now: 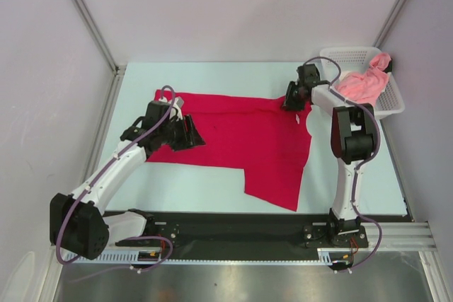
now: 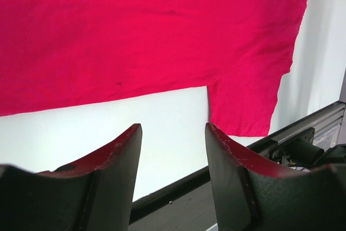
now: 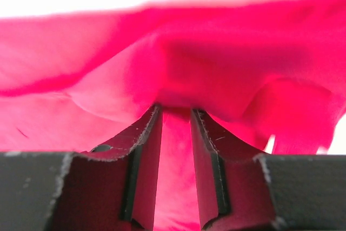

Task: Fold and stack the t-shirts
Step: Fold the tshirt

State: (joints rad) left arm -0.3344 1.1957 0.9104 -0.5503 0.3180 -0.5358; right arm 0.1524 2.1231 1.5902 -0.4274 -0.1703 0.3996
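Red t-shirt (image 1: 241,139) lay spread; pink t-shirt (image 1: 364,83) sat in the basket (image 1: 396,107).
On the desk (image 1: 198,182) the red t-shirt lay flat, one flap reaching toward 5 o'clock. My left jaws stood wide and empty at its 9 o'clock end; my right jaws stood part open at its 1 o'clock edge. The white basket sat at 2 o'clock.

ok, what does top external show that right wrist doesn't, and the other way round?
Only top external: the whole red t-shirt spread flat on the table, the pink t-shirt in the white basket, and the left end effector over the shirt's left part.
Only right wrist: a close-up of red cloth beneath the parted fingers of the right end effector.
Both: the red t-shirt, and the right end effector at its far edge.
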